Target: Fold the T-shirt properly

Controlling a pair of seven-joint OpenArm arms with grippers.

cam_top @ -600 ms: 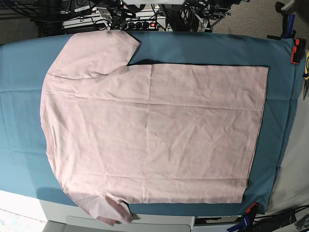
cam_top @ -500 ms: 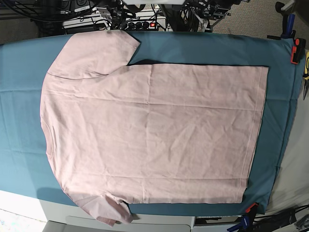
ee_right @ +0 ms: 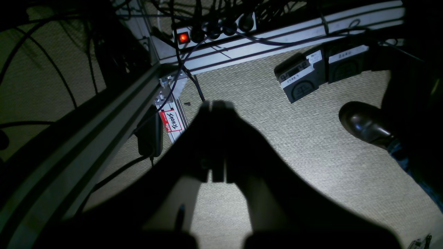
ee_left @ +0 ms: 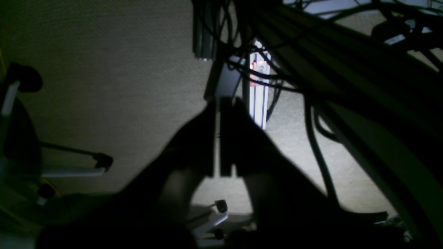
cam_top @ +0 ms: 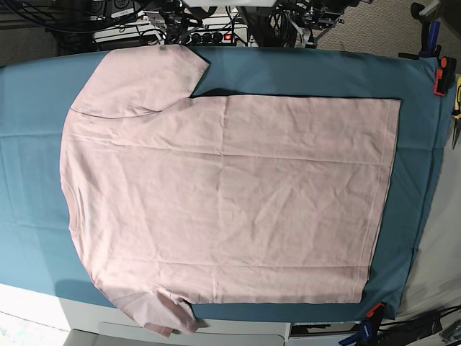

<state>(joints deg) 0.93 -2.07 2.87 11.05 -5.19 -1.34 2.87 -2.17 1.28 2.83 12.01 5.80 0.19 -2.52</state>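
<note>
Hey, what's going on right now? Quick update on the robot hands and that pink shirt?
Left gripper shut, empty, off the table. Right gripper the same. T-shirt spread flat, plain side up, unfolded. Nothing on it.

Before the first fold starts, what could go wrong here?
1. The T-shirt's near sleeve hangs past the teal cloth's front edge; a pull could drag it off.
2. Loose cables hang close to the left end effector, so a swing toward the table might snag them.
3. A shoe stands near the right end effector: someone is close to the arm.
</note>
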